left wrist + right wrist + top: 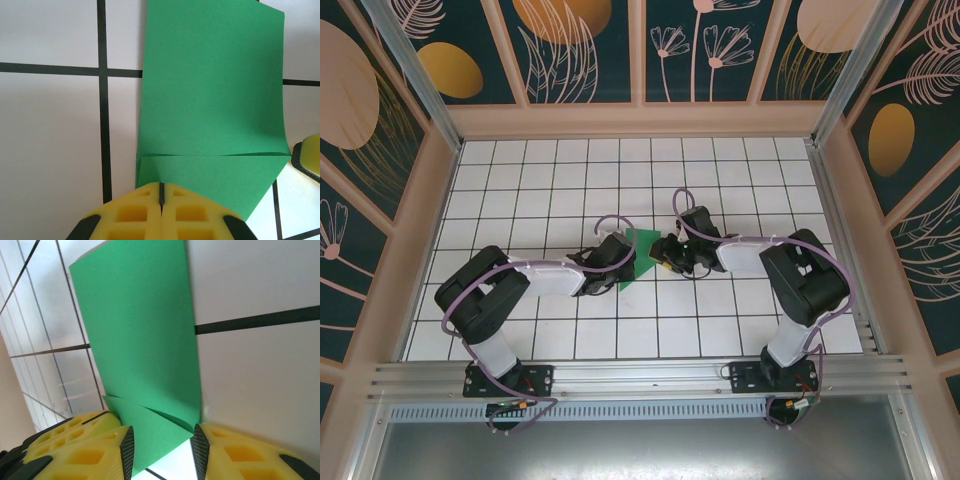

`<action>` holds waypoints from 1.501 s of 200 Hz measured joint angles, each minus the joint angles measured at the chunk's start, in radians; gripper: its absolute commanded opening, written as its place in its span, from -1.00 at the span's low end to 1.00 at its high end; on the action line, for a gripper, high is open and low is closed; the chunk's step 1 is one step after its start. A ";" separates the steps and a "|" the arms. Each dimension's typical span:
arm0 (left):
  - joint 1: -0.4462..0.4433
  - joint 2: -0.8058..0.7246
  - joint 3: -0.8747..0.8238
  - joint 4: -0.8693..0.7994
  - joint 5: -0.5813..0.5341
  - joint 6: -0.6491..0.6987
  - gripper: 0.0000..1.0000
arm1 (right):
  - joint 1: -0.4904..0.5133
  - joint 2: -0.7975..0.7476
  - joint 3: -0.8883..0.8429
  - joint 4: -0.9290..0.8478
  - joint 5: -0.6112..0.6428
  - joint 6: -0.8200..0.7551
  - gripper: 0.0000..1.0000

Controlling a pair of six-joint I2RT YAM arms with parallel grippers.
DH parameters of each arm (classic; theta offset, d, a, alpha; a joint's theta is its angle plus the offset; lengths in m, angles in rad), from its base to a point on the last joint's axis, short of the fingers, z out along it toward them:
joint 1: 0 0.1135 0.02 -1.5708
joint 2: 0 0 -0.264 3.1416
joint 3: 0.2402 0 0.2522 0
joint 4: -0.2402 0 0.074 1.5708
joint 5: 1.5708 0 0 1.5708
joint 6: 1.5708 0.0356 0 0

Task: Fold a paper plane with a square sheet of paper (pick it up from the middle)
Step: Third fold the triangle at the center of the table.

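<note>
Green sheet (212,90) stretches lengthwise away from your clenched left gripper (161,189); your right gripper (162,442) straddles its folded corner (fingers parted).

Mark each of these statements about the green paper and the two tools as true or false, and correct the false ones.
1. The sheet of paper lies fully unfolded. False: its end near the tools is folded over, and a crease shows there.
2. The left tool has its jaws closed together. True.
3. The right tool is shut tight. False: its jaws stand apart, with the folded end of the paper between them.
4. The paper lies on a white table with black grid lines. True.
</note>
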 measured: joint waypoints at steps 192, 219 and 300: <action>0.000 -0.012 -0.010 0.006 -0.003 -0.006 -0.90 | 0.006 0.020 0.011 0.085 -0.113 0.002 -0.46; 0.000 -0.033 -0.010 -0.006 -0.004 -0.005 -0.87 | 0.006 0.047 0.011 0.109 -0.138 0.005 -0.54; 0.019 -0.150 -0.006 -0.067 -0.051 0.030 -0.36 | 0.009 0.082 0.055 0.053 -0.145 -0.028 -0.99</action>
